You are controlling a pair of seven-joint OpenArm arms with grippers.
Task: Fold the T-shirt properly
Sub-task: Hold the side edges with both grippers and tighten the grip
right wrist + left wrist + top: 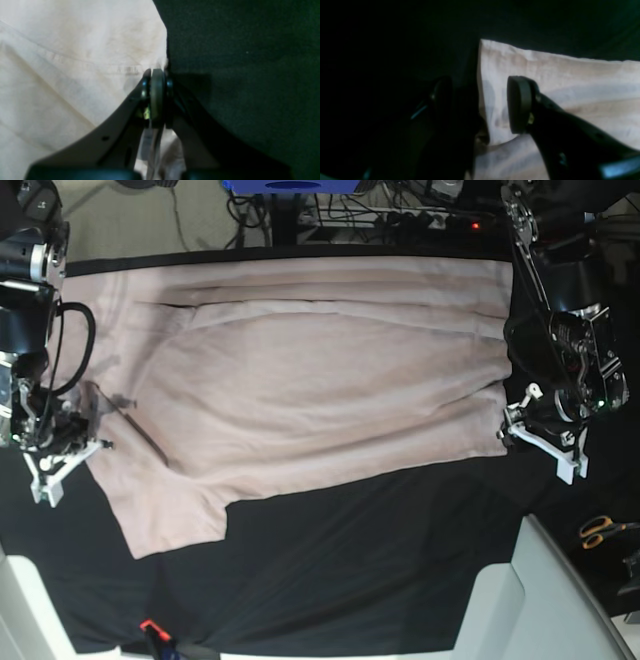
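Cloth could slip: the left end effector (pixel 480 105) gapes wide at the T-shirt (pixel 320 390) edge, three o'clock on the table (pixel 380 560). The right end effector (pixel 157 97) pinches the nine o'clock edge tight, so pulling alone may bunch it.

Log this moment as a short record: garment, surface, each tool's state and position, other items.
garment: pale pink T-shirt, spread mostly flat, one sleeve toward the near left of the base view
surface: black table cloth
left tool: open, straddling the shirt's edge, one pad over the cloth, the other over the black cover
right tool: shut on the T-shirt's edge
other items: scissors with orange handles at the base view's right edge
fold progress: no completed fold visible
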